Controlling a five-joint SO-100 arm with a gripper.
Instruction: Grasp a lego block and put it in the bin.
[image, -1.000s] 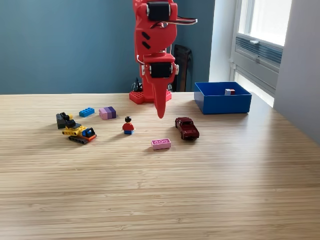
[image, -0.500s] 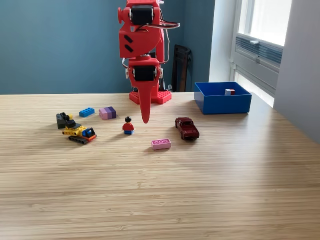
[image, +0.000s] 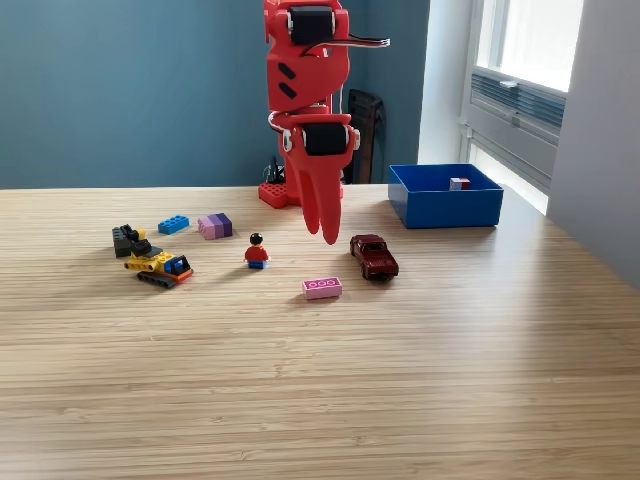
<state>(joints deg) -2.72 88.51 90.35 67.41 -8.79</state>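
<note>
**A:** Start with the big things. What's on the long pale wooden table (image: 420, 380)?

**B:** The red plastic single arm (image: 306, 70) stands at the far edge, pointing down. Its gripper (image: 325, 232) hangs above the tabletop with the two red fingers slightly parted at the tips, and there is nothing between them. To the exterior view's right sits the low square open-topped bright blue plastic bin (image: 445, 208), with a small red-and-white piece (image: 459, 183) already inside.

**A:** And the block to fetch?

**B:** The nearest candidate is the small flat pink lego block (image: 322, 288), lying on the table below and a little in front of the gripper, just beside the dark red toy car (image: 374, 256). Further to the exterior view's left are the little red-shirted minifigure (image: 257, 251), a pink-and-purple block stack (image: 215, 225), a blue lego brick (image: 173, 224) and a yellow toy digger (image: 158, 265).

**A:** How would the pink one handle?

**B:** I'd judge it light, rigid and smooth-sided, so it could skid or twist out if pinched off-centre. Being low, it needs the fingers right down at the table, closing across its two long side faces near the middle. The car stands close enough to be nudged.
</note>
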